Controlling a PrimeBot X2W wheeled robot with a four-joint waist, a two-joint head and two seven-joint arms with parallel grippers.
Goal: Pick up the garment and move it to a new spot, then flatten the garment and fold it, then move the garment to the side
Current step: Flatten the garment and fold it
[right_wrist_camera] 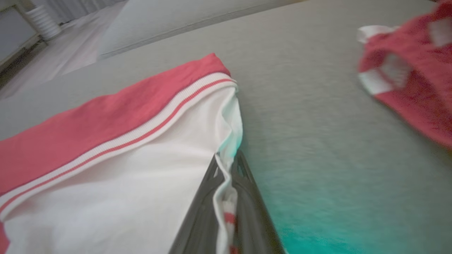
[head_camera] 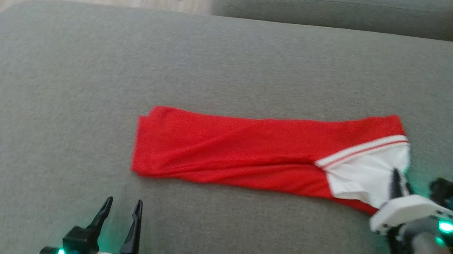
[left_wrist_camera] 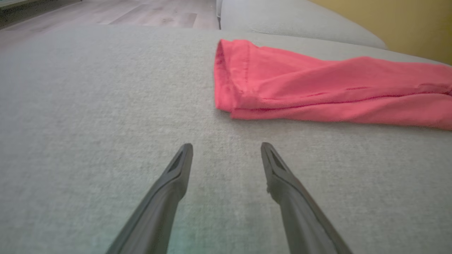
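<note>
Between the fingers of the right gripper [right_wrist_camera: 227, 158], which are pressed together, sits a thin edge of the garment [right_wrist_camera: 106, 141]: white cloth and a bit of striped trim, pinched. Just ahead of the tips and to their left the white panel spreads out, then the striped band, then red. The garment lies as a long narrow strip on the grey cushion [head_camera: 87, 87], so I judge the folding step is in hand, with the lengthwise fold already made. The next move likely calls for lifting the pinched end and carrying it over towards the far red end without dragging the strip askew.

The left gripper [left_wrist_camera: 226, 145] is spread and holds nothing. The strip's red end lies ahead of it and to its right, apart from the tips. The left wrist view shows the stacked layers at that end, which the head view flattens. The right wrist view makes the pinch plain, where the head view gives a dark finger over the white. Further off, to the right gripper's right, lies a second red-and-white garment [right_wrist_camera: 409, 77], well apart.
</note>
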